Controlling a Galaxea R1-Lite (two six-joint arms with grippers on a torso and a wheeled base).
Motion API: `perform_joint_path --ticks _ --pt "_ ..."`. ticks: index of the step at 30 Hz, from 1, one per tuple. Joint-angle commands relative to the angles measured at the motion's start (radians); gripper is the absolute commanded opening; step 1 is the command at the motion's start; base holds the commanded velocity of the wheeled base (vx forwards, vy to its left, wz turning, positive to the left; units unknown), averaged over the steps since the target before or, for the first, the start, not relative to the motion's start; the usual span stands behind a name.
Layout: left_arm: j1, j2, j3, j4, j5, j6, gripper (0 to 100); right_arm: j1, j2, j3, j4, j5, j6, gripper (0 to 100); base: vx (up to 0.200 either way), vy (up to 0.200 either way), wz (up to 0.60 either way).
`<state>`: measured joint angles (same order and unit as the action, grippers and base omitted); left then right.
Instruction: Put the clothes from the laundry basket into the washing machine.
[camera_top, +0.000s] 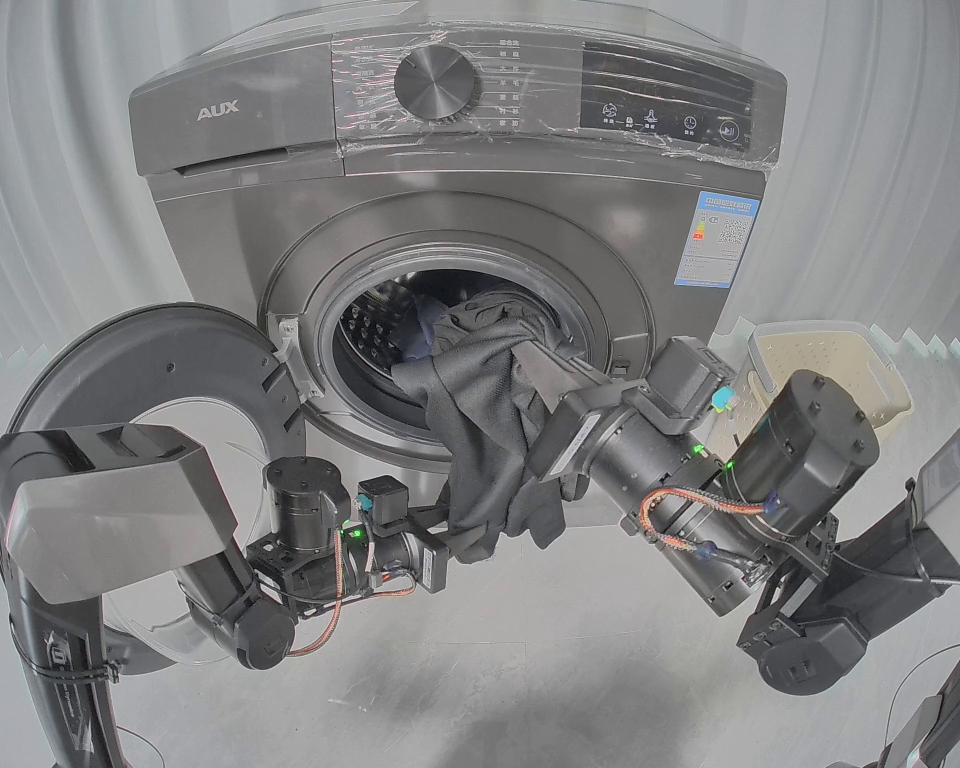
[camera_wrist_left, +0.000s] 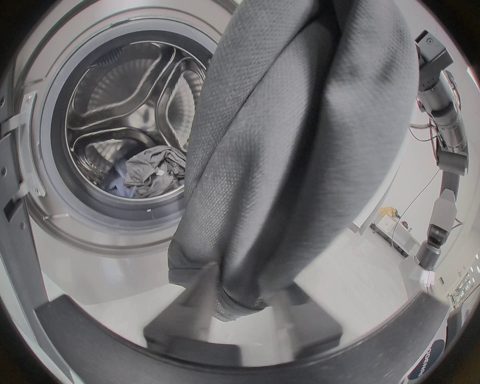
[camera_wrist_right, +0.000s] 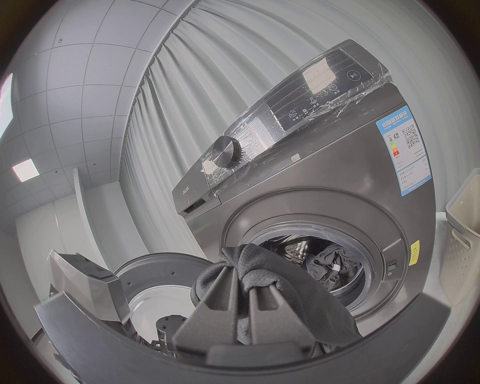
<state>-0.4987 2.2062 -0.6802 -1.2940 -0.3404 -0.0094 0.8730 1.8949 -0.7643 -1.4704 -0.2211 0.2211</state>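
- Washing machine (camera_top: 250, 215) far centre; door (camera_top: 150, 360) swung open to the left.
- Laundry basket (camera_top: 830, 360) at right, possibly emptied; the inside is poorly seen.
- Dark garment (camera_top: 480, 420) draped over the drum lip, half in, near clothes (camera_wrist_left: 150, 172) already loaded.
- Upper fold is pinched by the right gripper (camera_wrist_right: 244, 280) fingers; the left gripper is closing around the hanging hem.
- Loading judged underway. Next, the hem must be lifted over the lip and released inside.

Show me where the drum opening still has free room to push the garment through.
Free: the opening's left half, between the door seal and the dark garment, and the drum space above the clothes pile. Crowded: the right half and lower lip, where the garment drapes and the right gripper holds it.
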Motion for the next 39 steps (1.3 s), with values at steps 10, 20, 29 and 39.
perform_joint_path --ticks 10,20,29,39 --pt "-0.014 -0.086 0.172 -0.191 0.006 -0.012 0 -0.012 0.035 0.002 0.001 -0.001 0.004 0 0.000 0.000 0.00" --pt "-0.075 -0.361 0.472 -0.257 0.001 0.006 0 -0.043 0.099 0.028 -0.001 0.000 0.011 0 0.000 0.000 0.00" --pt "-0.138 -0.465 0.447 -0.257 0.001 -0.011 0 -0.042 0.125 0.068 -0.004 0.011 0.015 100 0.000 0.000 0.00" --pt "-0.119 -0.499 0.344 -0.257 0.035 -0.060 0 -0.006 0.170 0.138 0.004 0.016 0.014 100 0.000 0.000 0.00"
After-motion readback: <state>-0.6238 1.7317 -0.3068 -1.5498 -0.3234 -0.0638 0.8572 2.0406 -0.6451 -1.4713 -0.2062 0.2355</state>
